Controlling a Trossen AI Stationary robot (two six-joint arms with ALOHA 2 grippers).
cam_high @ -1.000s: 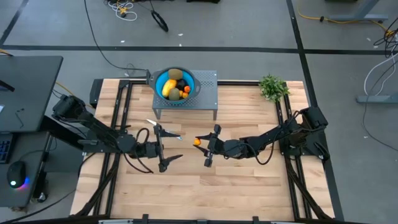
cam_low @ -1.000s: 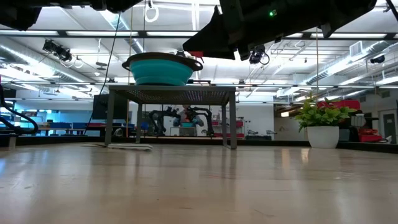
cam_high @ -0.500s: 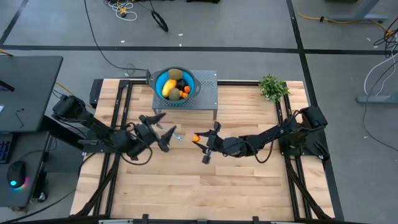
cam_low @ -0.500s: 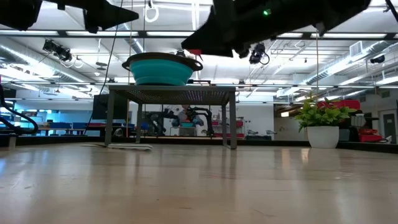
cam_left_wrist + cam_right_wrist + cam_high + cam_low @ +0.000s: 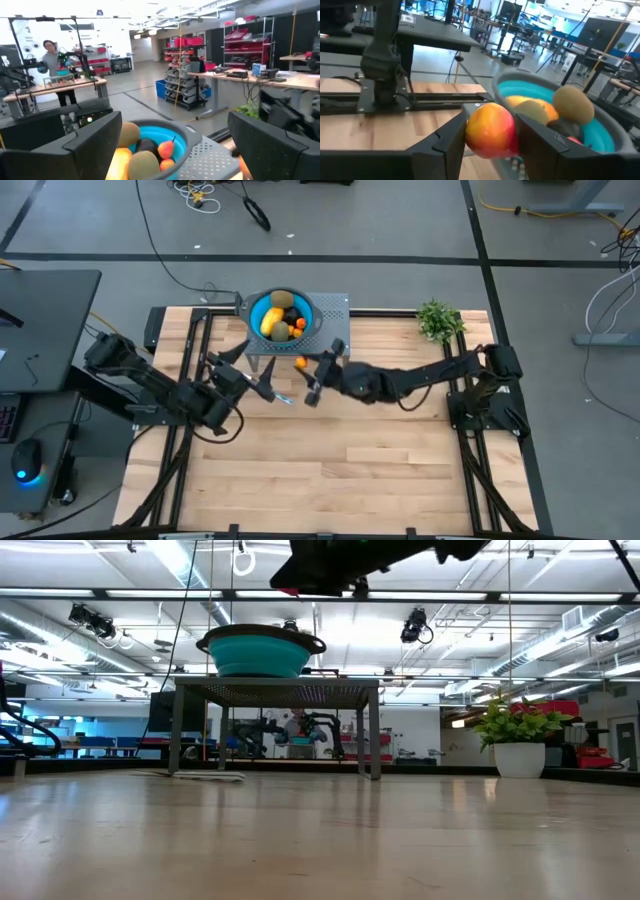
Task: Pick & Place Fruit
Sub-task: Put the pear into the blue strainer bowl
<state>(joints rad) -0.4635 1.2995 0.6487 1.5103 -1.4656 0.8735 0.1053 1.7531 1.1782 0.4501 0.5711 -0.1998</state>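
Note:
A blue bowl [image 5: 280, 315] stands on a small grey stand [image 5: 330, 330] at the table's far middle. It holds a yellow oblong fruit [image 5: 272, 320], olive-brown ovals [image 5: 284, 300], a dark ball and orange pieces [image 5: 297, 326]. My right gripper [image 5: 306, 372] is just near of the stand, shut on an orange-red fruit [image 5: 490, 129], high above the table in the low view [image 5: 330, 562]. My left gripper [image 5: 248, 366] is open and empty, left of the right one, facing the bowl [image 5: 160, 142]. My right gripper pinches the orange-red fruit by its two opposite sides [image 5: 471, 132] between its two fingers. The fingers come about level from the table's right, slanting toward the far edge. The fruit is lifted clear of the table, close to the bowl's rim [image 5: 520, 87].
A blue-handled knife [image 5: 283, 396] lies on the wood just near of the two grippers. A green plant in a white pot [image 5: 438, 320] stands at the far right, also in the low view [image 5: 516, 735]. Free wooden table lies toward the near edge. A person [image 5: 50, 52] stands in the room beyond.
My right gripper has carried the orange-red fruit up and toward the far-left, from the table's middle to just beside the stand and bowl. My left gripper has risen and moved toward the far edge, turning to face the bowl.

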